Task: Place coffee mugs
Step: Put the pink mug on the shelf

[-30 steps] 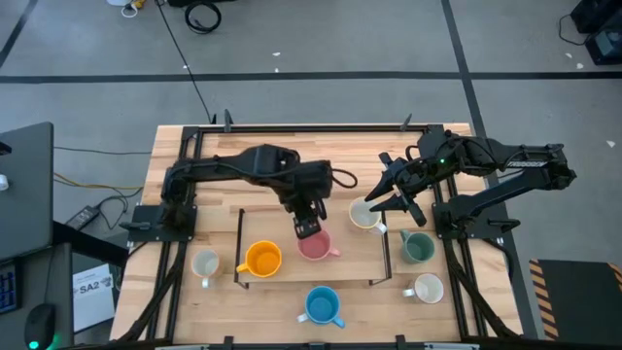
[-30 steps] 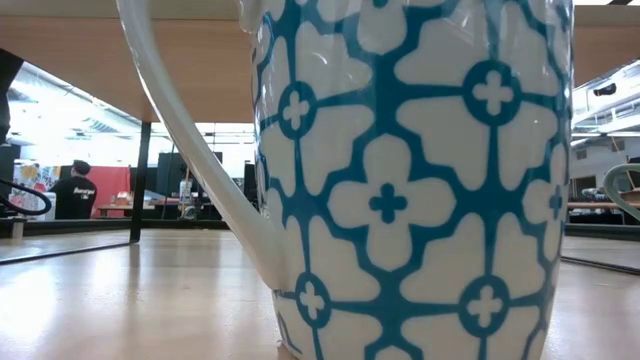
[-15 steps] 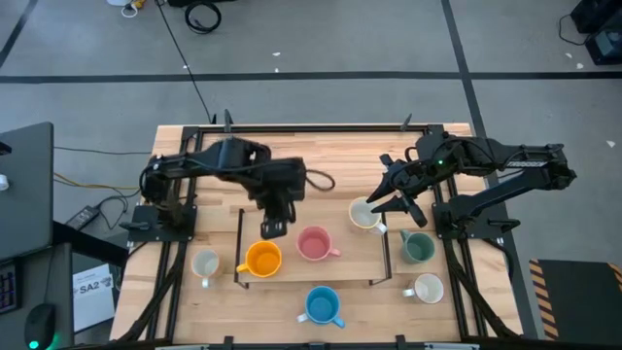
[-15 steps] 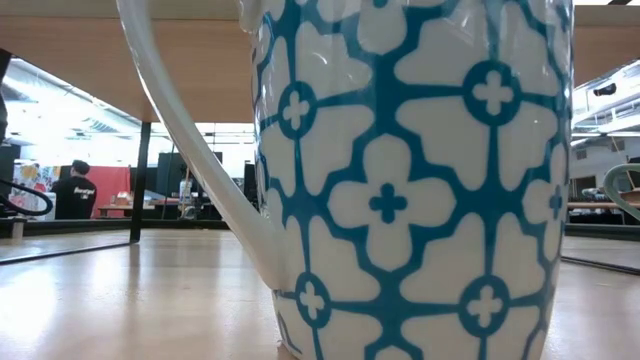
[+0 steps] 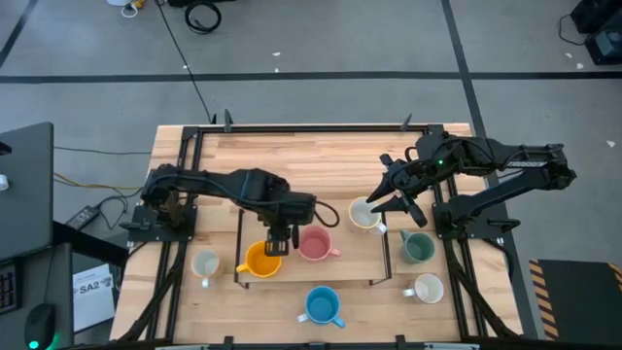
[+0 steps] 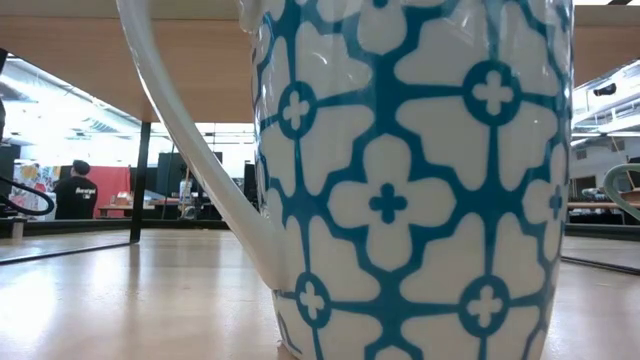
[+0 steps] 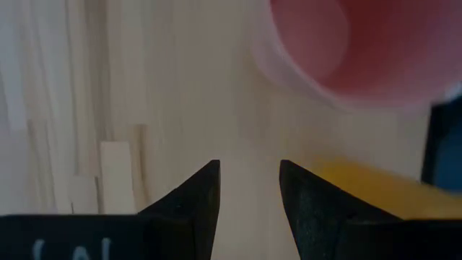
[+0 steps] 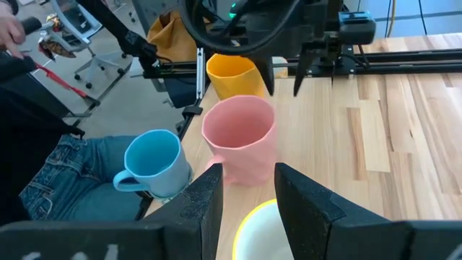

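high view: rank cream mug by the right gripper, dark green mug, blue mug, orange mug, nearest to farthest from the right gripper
From the right gripper:
1. Cream mug, just below the fingertips, at the rack's right end.
2. Dark green mug, to the gripper's right and toward the front, outside the rack.
3. Blue mug, at the front edge, centre.
4. Orange mug, far left, under the left gripper.

**Seven mugs, two arms**

Seven mugs stand on the table: one orange mug (image 5: 261, 260) under the left gripper (image 5: 275, 243), one pink mug (image 5: 314, 244) just beside it, one blue mug (image 5: 322, 305), one dark green mug (image 5: 418, 247), and three white mugs, one (image 5: 364, 215) at the right gripper (image 5: 388, 197), two (image 5: 205, 264) (image 5: 428, 288) apart.
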Tool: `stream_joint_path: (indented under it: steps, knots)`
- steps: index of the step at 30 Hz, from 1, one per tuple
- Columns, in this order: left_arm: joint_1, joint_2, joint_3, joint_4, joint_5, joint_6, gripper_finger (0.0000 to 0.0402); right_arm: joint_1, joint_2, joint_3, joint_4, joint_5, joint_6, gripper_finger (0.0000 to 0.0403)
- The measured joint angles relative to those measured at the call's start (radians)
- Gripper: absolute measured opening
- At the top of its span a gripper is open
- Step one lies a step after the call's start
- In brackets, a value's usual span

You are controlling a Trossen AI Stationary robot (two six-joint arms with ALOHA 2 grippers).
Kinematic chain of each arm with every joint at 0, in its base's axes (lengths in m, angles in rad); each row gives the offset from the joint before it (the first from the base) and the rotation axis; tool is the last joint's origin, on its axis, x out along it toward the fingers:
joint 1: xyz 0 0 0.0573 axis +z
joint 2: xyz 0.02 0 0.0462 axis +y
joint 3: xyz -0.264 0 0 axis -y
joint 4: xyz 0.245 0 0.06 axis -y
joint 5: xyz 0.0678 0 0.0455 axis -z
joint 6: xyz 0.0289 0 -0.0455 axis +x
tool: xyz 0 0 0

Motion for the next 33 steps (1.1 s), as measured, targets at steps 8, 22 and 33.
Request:
stream_joint_path:
  steps: [8, 22, 33]
  knots:
    - [0.007, 0.000, -0.016, 0.120, -0.002, -0.005, 0.0151, 0.000, 0.000, 0.000, 0.000, 0.002, 0.000, 0.0132]
    - [0.008, 0.000, -0.016, 0.319, -0.002, -0.015, 0.0151, 0.000, 0.000, 0.000, 0.000, 0.002, 0.000, 0.0132]
    - [0.040, -0.070, -0.016, 0.305, -0.006, 0.045, 0.0151, 0.057, -0.013, 0.000, -0.004, 0.099, 0.104, 0.0132]
